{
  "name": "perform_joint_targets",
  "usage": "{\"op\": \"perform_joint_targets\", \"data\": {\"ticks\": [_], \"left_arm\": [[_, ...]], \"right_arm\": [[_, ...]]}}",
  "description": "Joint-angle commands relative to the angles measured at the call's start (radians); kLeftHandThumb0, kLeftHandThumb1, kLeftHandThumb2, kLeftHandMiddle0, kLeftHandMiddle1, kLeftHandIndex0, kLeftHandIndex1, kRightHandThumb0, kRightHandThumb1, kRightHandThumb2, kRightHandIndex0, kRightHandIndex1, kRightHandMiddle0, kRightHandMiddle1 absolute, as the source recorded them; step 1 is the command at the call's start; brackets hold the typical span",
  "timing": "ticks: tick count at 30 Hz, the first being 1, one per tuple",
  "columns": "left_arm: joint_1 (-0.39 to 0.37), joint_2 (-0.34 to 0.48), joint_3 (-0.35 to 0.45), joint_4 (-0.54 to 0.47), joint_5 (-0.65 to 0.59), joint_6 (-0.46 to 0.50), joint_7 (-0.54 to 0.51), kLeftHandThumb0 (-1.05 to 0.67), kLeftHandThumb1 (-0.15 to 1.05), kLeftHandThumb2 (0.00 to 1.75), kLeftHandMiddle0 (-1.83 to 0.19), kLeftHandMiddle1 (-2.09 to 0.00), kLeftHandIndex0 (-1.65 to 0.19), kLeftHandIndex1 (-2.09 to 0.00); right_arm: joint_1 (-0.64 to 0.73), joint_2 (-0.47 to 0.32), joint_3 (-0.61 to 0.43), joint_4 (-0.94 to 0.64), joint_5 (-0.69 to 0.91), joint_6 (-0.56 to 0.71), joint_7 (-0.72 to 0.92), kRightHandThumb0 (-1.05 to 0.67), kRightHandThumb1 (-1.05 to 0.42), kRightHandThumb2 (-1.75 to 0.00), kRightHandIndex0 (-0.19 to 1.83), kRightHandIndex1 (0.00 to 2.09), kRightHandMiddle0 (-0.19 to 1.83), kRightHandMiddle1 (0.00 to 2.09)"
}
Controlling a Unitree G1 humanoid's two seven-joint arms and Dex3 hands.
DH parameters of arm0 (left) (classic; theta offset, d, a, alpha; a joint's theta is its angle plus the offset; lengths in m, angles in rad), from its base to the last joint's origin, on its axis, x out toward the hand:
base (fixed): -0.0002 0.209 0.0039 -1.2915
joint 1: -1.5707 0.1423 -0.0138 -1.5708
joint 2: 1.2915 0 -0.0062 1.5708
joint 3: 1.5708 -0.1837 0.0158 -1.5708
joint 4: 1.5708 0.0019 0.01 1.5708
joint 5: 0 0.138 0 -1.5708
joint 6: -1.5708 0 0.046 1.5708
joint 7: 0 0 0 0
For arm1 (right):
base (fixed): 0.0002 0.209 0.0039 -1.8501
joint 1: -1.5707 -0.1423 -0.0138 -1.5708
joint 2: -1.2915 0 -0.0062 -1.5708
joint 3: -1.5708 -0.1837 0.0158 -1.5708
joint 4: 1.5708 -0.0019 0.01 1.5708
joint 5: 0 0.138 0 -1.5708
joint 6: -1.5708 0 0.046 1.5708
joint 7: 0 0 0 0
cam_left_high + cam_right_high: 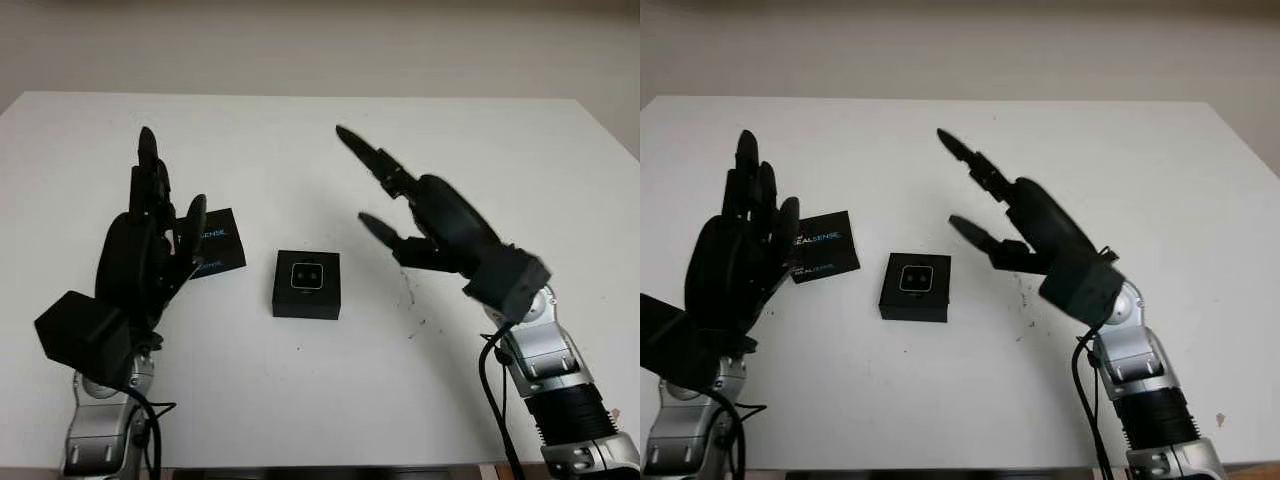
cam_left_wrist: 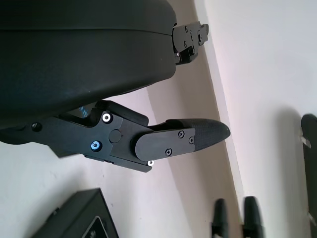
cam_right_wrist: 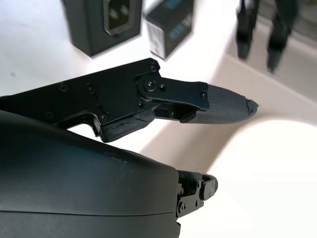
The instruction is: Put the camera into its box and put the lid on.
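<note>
The camera (image 1: 306,276) sits in its black box (image 1: 306,297) in the middle of the white table (image 1: 300,400). The lid (image 1: 214,243) lies near it, toward the left edge. My left hand (image 1: 150,240) and right hand (image 1: 420,215) are up, fingers spread, holding nothing.

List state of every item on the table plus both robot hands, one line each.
box: open, lid off, flat on the table at centre
camera: already seated inside the box, lens side up
lid: off the box, lying on the table beside the left robot hand, printed side up
left robot hand: open, holding nothing, raised next to the lid
right robot hand: open, holding nothing, raised to the right of the box
</note>
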Motion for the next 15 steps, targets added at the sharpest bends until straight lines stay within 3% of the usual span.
{"op": "perform_joint_targets", "data": {"ticks": [1, 5, 10, 15], "left_arm": [[-0.013, 0.07, 0.028, -0.009, 0.042, -0.009, -0.014, -0.65, 1.05, 0.44, 0.14, -0.04, 0.14, -0.03], [-0.027, 0.154, 0.051, 0.015, 0.088, 0.004, -0.038, -0.63, 1.05, 0.35, -0.01, -0.09, 0.03, -0.08], [-0.1, 0.283, 0.073, 0.128, 0.14, -0.017, -0.078, -0.56, 1.04, 0.11, -0.49, -0.11, -0.31, -0.15], [-0.186, 0.409, 0.033, 0.25, 0.217, -0.061, -0.138, -0.6, 1.01, 0.05, -0.41, -0.03, -0.3, -0.09]], "right_arm": [[-0.023, 0.015, -0.029, -0.001, 0.02, 0.021, -0.012, -0.7, -1.05, -0.56, 0.11, 0.15, -0.14, 0.71], [-0.032, 0.03, -0.061, -0.001, 0.058, 0.101, -0.015, -0.68, -1.05, -0.54, 0.12, 0.15, -0.19, 0.84], [-0.054, 0.063, -0.136, 0.031, 0.171, 0.22, -0.024, -0.63, -1.05, -0.57, 0.06, 0.12, -0.19, 0.75], [-0.066, 0.055, -0.164, 0.05, 0.18, 0.266, -0.021, -0.61, -1.05, -0.63, 0.02, 0.09, -0.19, 0.63]]}}
